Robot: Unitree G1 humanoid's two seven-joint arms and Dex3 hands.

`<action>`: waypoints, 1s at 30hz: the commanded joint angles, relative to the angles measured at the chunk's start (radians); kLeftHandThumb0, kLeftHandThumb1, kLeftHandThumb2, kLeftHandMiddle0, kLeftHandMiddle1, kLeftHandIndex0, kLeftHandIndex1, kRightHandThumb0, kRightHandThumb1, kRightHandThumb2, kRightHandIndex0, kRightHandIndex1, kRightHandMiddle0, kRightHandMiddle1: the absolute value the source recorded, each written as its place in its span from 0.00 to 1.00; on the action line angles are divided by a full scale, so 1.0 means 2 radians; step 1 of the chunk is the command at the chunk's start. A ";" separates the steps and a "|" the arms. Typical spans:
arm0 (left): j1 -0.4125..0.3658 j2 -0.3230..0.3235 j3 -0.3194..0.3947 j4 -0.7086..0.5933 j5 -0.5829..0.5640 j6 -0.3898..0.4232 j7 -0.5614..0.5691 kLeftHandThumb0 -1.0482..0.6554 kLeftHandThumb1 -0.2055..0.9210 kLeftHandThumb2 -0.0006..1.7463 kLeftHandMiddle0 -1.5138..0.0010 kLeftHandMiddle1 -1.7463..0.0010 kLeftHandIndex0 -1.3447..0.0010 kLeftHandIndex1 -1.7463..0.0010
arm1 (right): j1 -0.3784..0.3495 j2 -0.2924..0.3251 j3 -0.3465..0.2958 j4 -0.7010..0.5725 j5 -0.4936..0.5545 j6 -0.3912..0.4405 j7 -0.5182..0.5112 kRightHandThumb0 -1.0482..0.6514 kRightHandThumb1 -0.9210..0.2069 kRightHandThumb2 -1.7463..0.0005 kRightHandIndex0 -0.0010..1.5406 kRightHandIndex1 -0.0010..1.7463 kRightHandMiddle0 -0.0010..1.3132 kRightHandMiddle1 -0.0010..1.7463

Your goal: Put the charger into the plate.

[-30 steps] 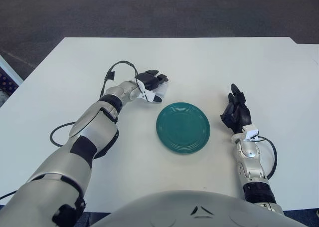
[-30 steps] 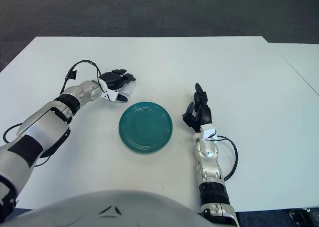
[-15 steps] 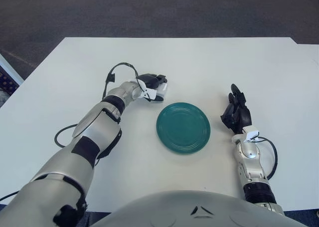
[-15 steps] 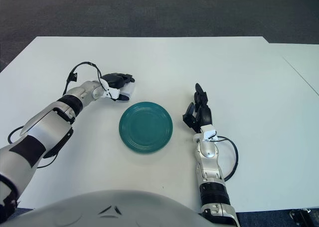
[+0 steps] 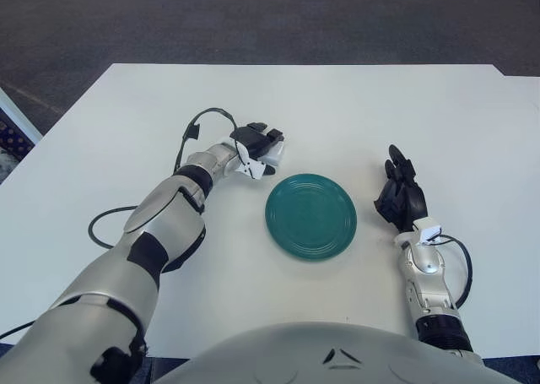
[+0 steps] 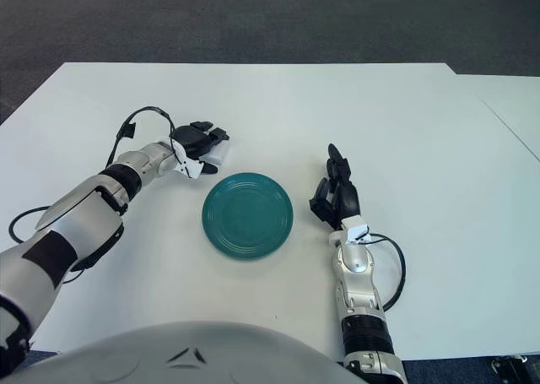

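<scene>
- While the left hand point(image 5: 256, 141) sits beyond the plate's upper-left edge, its fingers are open over the white charger point(image 5: 272, 154).
- Teal plate point(image 5: 310, 216) holds nothing.
- Right hand point(image 5: 400, 197): right of plate, fingers relaxed, holding nothing.

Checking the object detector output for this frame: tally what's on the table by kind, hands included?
White charger: 1, under the fingers of the left robot hand
Teal plate: 1, nothing in it
Robot hands: 2, the right robot hand shows to the right of the plate
Total: 4
</scene>
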 commanded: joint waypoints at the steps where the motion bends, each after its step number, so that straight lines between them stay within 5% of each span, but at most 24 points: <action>1: 0.023 0.009 -0.023 0.017 0.025 0.013 -0.009 0.00 1.00 0.29 0.85 0.99 0.95 0.53 | 0.023 -0.006 -0.010 0.014 0.008 0.012 0.006 0.07 0.00 0.38 0.05 0.01 0.00 0.13; 9: 0.020 0.012 -0.061 0.018 0.057 0.022 0.027 0.00 1.00 0.29 0.84 0.99 0.95 0.54 | 0.021 -0.008 -0.020 0.017 0.018 0.007 0.013 0.08 0.00 0.38 0.06 0.01 0.00 0.14; 12: 0.017 0.015 -0.091 0.018 0.084 0.022 0.061 0.03 1.00 0.22 0.77 0.96 0.94 0.53 | 0.018 -0.010 -0.025 0.017 0.024 0.007 0.014 0.08 0.00 0.39 0.06 0.00 0.00 0.14; 13: 0.016 0.015 -0.098 0.018 0.090 0.023 0.068 0.05 1.00 0.20 0.79 0.86 0.93 0.50 | 0.017 -0.010 -0.026 0.017 0.024 0.008 0.015 0.08 0.00 0.39 0.06 0.01 0.00 0.15; 15: 0.016 0.016 -0.108 0.019 0.097 0.025 0.079 0.11 1.00 0.13 0.90 0.48 0.90 0.39 | 0.017 -0.011 -0.028 0.017 0.024 0.007 0.015 0.09 0.00 0.39 0.06 0.01 0.00 0.15; 18: 0.027 0.018 -0.119 0.024 0.104 0.037 0.088 0.20 0.99 0.09 0.92 0.17 0.85 0.26 | 0.016 -0.012 -0.031 0.018 0.025 0.002 0.016 0.09 0.00 0.40 0.07 0.01 0.00 0.17; 19: 0.026 0.017 -0.120 0.024 0.102 0.037 0.086 0.24 0.99 0.10 0.90 0.14 0.81 0.24 | 0.016 -0.013 -0.032 0.018 0.026 0.002 0.016 0.09 0.00 0.40 0.07 0.01 0.00 0.17; 23: 0.025 0.012 -0.113 0.029 0.088 0.048 0.052 0.36 0.92 0.23 0.79 0.03 0.67 0.17 | 0.017 -0.014 -0.036 0.016 0.028 -0.003 0.019 0.09 0.00 0.40 0.07 0.01 0.00 0.18; 26: 0.029 0.011 -0.104 0.033 0.078 0.057 0.041 0.37 0.76 0.45 0.71 0.01 0.67 0.06 | 0.017 -0.015 -0.039 0.015 0.029 -0.003 0.021 0.09 0.00 0.40 0.07 0.01 0.00 0.18; 30: 0.032 0.008 -0.090 0.031 0.061 0.061 0.034 0.56 0.55 0.67 0.67 0.00 0.68 0.02 | 0.016 -0.016 -0.043 0.015 0.030 -0.002 0.023 0.09 0.00 0.39 0.08 0.01 0.00 0.19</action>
